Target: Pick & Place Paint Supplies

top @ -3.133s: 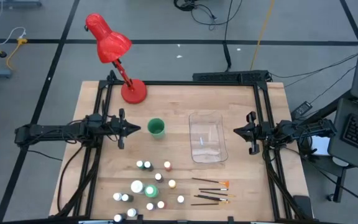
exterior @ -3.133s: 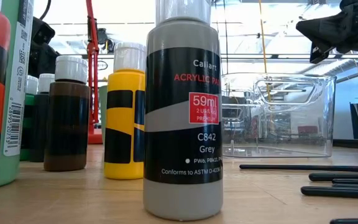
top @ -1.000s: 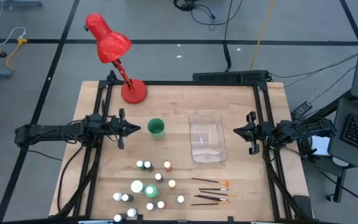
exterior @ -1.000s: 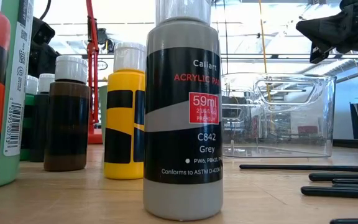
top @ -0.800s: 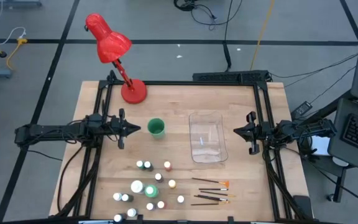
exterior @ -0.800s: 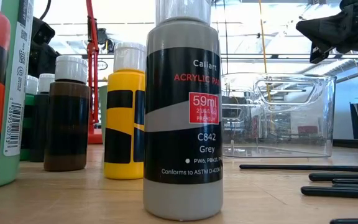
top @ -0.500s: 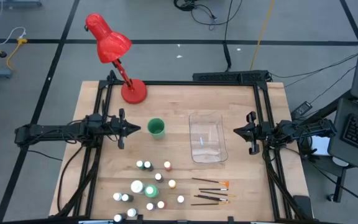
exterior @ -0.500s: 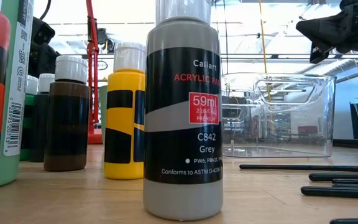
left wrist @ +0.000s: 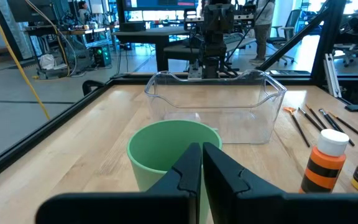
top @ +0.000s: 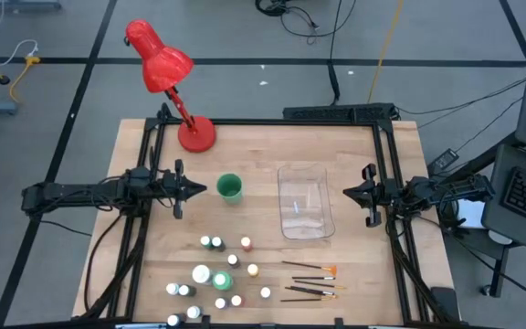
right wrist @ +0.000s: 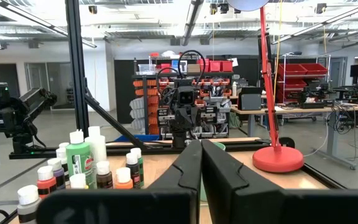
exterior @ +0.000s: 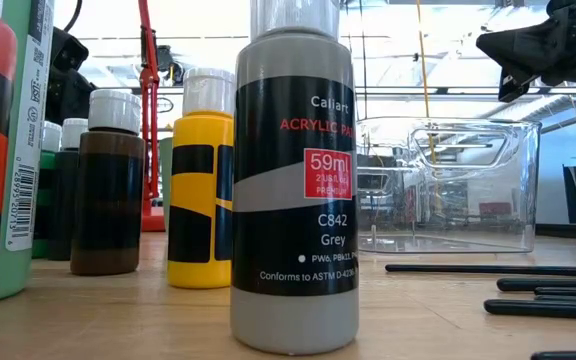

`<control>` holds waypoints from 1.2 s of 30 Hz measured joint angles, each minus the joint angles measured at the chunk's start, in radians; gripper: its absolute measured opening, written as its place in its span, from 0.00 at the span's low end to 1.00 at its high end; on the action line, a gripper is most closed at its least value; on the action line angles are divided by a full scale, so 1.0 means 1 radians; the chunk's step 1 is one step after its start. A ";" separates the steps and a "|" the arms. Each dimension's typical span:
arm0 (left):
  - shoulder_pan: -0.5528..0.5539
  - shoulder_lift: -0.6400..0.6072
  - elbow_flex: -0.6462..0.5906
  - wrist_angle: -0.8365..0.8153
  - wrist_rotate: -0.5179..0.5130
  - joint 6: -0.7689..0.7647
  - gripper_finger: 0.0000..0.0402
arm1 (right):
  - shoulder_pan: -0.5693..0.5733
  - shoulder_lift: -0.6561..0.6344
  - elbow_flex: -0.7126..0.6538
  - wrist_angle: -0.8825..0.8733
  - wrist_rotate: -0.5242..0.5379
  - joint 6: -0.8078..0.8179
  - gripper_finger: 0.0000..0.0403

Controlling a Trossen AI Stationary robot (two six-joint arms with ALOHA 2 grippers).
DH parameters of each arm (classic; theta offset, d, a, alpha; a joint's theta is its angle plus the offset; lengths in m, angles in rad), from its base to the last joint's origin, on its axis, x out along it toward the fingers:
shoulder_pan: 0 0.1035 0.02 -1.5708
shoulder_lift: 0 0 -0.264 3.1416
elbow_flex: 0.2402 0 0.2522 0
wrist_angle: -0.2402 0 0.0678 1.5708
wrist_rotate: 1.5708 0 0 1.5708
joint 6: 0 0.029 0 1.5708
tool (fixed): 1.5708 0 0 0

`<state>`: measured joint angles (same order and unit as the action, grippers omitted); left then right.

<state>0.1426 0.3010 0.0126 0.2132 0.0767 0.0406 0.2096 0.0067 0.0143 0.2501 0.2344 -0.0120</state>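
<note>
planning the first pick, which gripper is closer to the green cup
Left. The left gripper sits just beside the green cup; the right gripper waits beyond the clear bin.

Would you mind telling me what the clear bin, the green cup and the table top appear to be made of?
Clear bin: most likely glossy transparent plastic; the room shows through its walls and its rim is moulded with curved handles.
Green cup: probably matte opaque plastic, evenly coloured with a thin rim.
Table top: looks like light wood with a smooth finish, showing grain and plank lines.
</note>
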 joint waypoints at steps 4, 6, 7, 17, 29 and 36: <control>0.000 0.000 0.000 0.000 0.000 0.000 0.05 | 0.000 0.000 0.000 0.000 0.000 0.000 0.01; 0.000 0.000 0.000 0.000 0.000 0.000 0.05 | 0.000 0.000 0.000 0.000 0.000 0.000 0.01; 0.000 0.000 0.000 0.000 0.000 0.000 0.05 | 0.000 0.000 0.000 0.000 0.000 0.000 0.01; 0.000 0.000 0.000 0.000 0.000 0.000 0.05 | 0.000 0.000 0.000 0.027 0.000 0.000 0.01; 0.000 0.000 0.000 0.000 0.000 0.000 0.05 | 0.000 0.000 0.000 0.082 0.000 0.001 0.01; 0.000 0.000 0.000 0.000 0.000 0.000 0.05 | 0.001 0.024 0.001 0.230 -0.027 -0.142 0.01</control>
<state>0.1425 0.3008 0.0124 0.2130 0.0765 0.0402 0.2106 0.0311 0.0157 0.4798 0.2075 -0.1544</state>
